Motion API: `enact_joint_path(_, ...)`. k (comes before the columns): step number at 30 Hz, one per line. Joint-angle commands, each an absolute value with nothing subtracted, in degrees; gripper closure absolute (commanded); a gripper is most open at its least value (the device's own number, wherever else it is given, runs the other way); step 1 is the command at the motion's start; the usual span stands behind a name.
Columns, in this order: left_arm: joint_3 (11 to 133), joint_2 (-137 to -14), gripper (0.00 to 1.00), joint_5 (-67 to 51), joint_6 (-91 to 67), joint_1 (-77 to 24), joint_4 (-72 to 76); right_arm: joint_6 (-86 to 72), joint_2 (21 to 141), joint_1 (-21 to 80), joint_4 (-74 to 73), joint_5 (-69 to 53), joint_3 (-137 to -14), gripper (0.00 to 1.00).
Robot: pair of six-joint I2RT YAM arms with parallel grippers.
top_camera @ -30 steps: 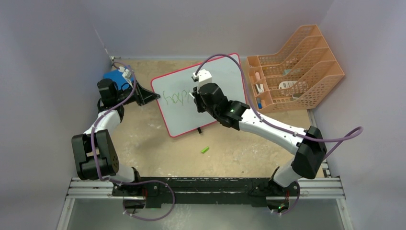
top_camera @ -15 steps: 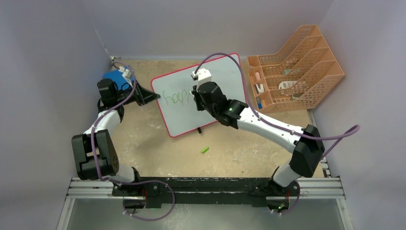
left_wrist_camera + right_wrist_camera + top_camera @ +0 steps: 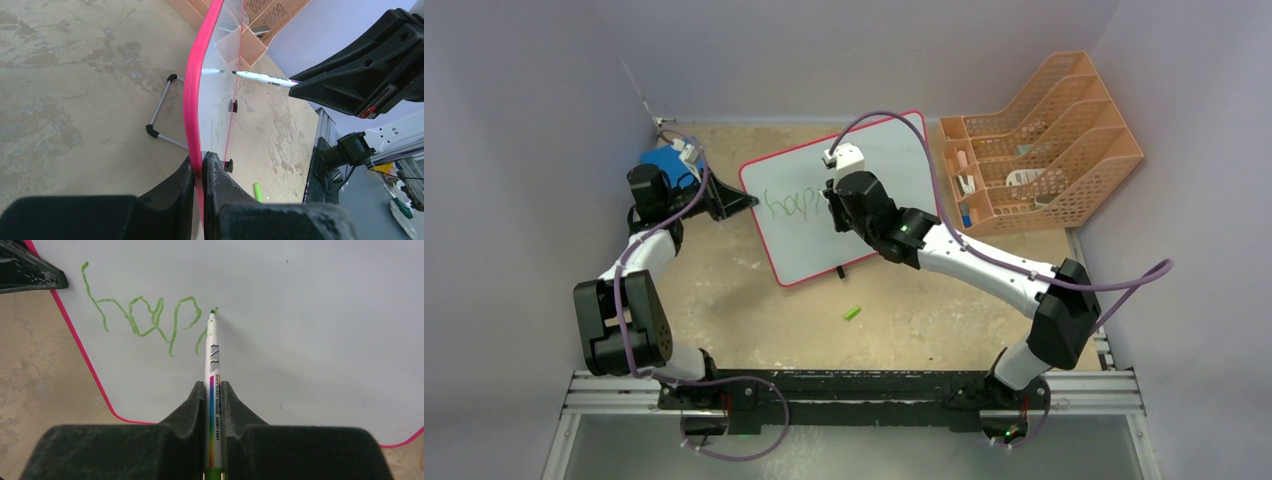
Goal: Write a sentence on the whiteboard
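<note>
Whiteboard point(image 3: 799, 250), white with a thin red rim, stands tilted at the middle of the beige counter point(image 3: 724, 300), near an orange mesh file rack point(image 3: 1044, 130). The left gripper point(image 3: 201, 160) has its jaws clamped on the board's left rim, its arm folded at the elbow and reaching forward. The right arm stretches diagonally left over the board; the right gripper point(image 3: 214, 387) pinches a white marker point(image 3: 213, 355), tip touching the surface at the end of the unfinished green handwritten sentence point(image 3: 145, 320).
</note>
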State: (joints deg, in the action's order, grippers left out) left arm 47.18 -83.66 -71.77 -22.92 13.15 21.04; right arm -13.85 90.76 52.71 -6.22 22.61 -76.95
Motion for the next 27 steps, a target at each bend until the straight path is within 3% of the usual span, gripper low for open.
enact_joint_path(1, 48.42, -82.62, 1.0, -72.07, -20.39, 12.04, 20.65, -13.19, 90.88, 52.47, -4.31, 23.72, -79.45, 1.0)
enact_joint_path(27, 48.4, -82.63, 1.0, -72.15, -20.39, 12.04, 20.74, -13.06, 91.94, 52.23, -4.19, 24.24, -79.8, 1.0)
